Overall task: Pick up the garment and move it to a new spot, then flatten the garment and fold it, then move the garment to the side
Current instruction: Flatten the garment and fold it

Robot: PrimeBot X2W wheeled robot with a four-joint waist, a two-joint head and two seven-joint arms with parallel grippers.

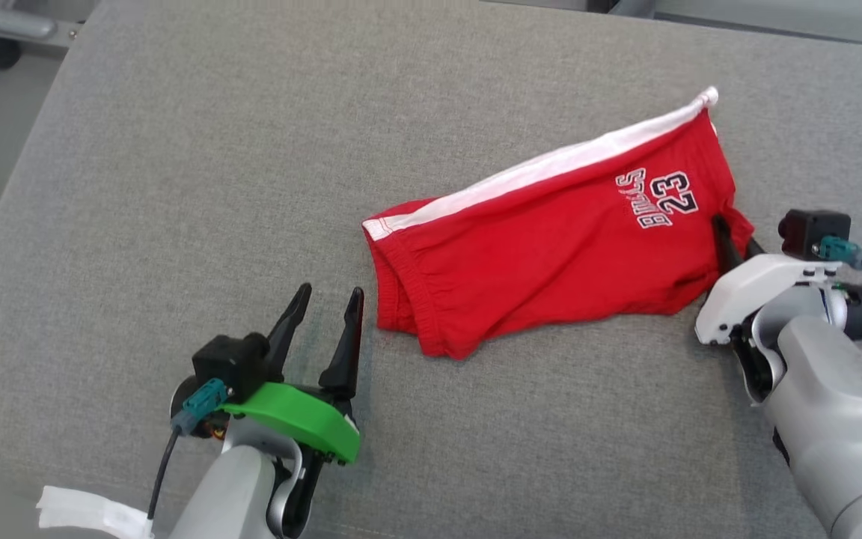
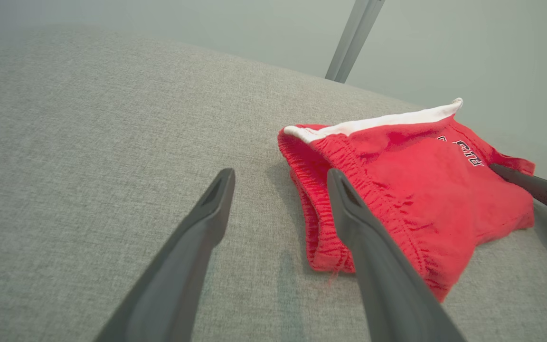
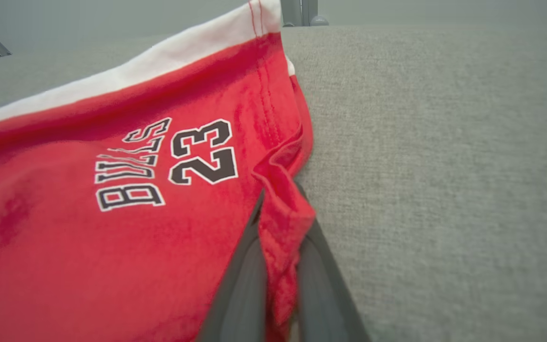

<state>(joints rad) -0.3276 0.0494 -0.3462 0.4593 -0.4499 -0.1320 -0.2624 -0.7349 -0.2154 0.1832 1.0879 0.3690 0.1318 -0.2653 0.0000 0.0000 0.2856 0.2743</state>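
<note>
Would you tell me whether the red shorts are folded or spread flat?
Folded in half: the shorts show one white stripe along one edge; their waistband lies doubled.

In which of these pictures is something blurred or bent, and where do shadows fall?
Head view: sharp, even light; the shorts cast a faint shadow on the grey surface. Left wrist view: wide-angle bending, hazy background, left hand's fingers soft. Right wrist view: print readable, but right hand's fingers and nearest cloth blurred.

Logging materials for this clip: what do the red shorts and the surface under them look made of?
The red shorts: soft knit fabric, likely cotton jersey, matte; it creases and the waistband gathers. The grey surface: woven upholstery-like cloth, matte, with a visible heathered weave.
</note>
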